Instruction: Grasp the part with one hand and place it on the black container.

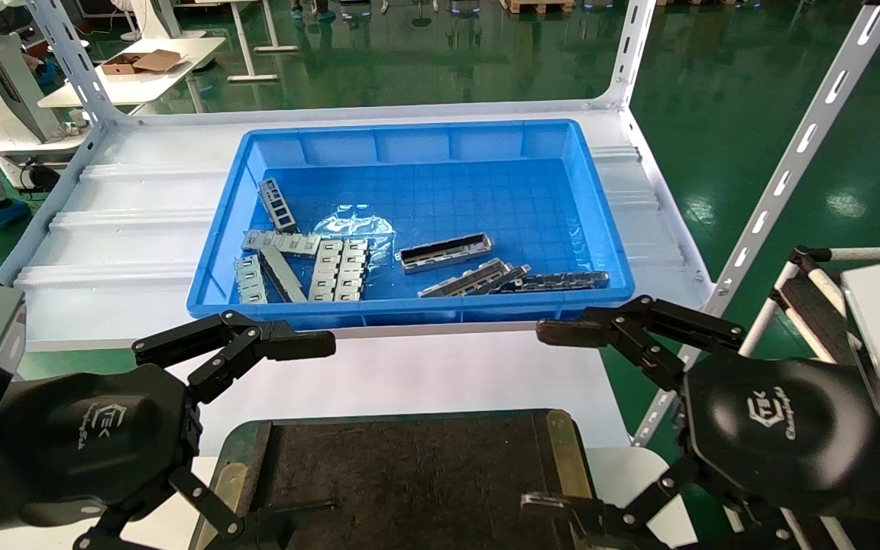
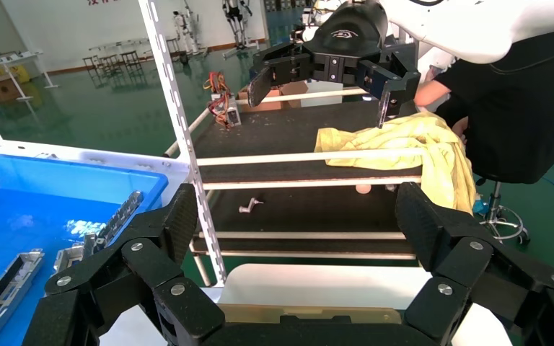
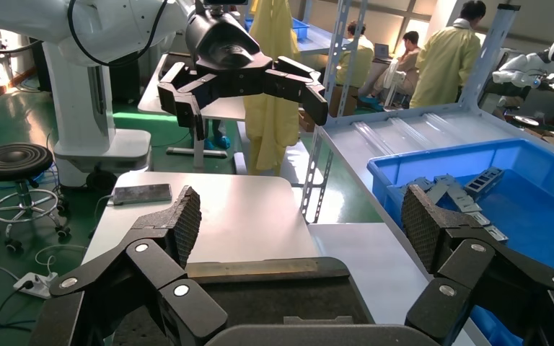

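Blue bin [image 1: 218, 252] holds the part [image 1: 445, 252], beyond both open pincers.

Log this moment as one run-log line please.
left gripper: open, empty, above tray's left edge | right gripper: open, empty, above tray's right edge | part: in blue bin | black container: bare

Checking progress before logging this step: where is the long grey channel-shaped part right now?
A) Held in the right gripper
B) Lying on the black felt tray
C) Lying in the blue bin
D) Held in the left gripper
C: the part lies in the blue bin, the black container is bare, and the left gripper and right gripper hover open and empty on either side of the container.
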Robot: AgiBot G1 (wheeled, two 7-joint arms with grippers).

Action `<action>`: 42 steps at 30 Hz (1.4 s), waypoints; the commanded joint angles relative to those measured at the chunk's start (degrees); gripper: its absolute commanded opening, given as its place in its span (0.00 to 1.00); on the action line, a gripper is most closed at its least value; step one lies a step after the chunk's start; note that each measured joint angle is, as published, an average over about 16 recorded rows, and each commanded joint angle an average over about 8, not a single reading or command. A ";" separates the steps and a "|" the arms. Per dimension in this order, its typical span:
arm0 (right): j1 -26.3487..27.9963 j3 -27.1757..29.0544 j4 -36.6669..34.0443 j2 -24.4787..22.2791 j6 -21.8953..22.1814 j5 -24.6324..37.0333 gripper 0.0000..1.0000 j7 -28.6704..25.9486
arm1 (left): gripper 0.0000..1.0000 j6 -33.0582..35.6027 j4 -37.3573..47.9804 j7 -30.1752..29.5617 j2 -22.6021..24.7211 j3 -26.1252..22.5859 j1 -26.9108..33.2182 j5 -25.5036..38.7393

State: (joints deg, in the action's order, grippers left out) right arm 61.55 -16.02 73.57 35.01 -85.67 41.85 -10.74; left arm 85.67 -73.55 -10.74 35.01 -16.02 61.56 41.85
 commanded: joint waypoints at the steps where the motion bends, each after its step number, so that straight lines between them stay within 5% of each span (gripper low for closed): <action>1: 0.00 0.00 0.00 0.00 0.00 0.00 1.00 0.00 | 1.00 0.00 0.00 0.00 0.00 0.00 0.00 0.00; 27: 0.03 -0.05 -0.05 0.00 -0.01 -0.02 1.00 0.03 | 1.00 -0.71 0.91 -0.03 1.06 -0.52 1.44 1.11; 42: 0.05 -0.12 -0.06 -0.03 0.01 -0.07 1.00 0.07 | 1.00 -5.46 13.99 3.07 12.24 -6.09 13.54 12.69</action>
State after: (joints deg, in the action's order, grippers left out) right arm 61.61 -16.14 73.51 34.98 -85.66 41.78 -10.67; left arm 80.30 -58.97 -7.26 47.30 -22.09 75.14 54.48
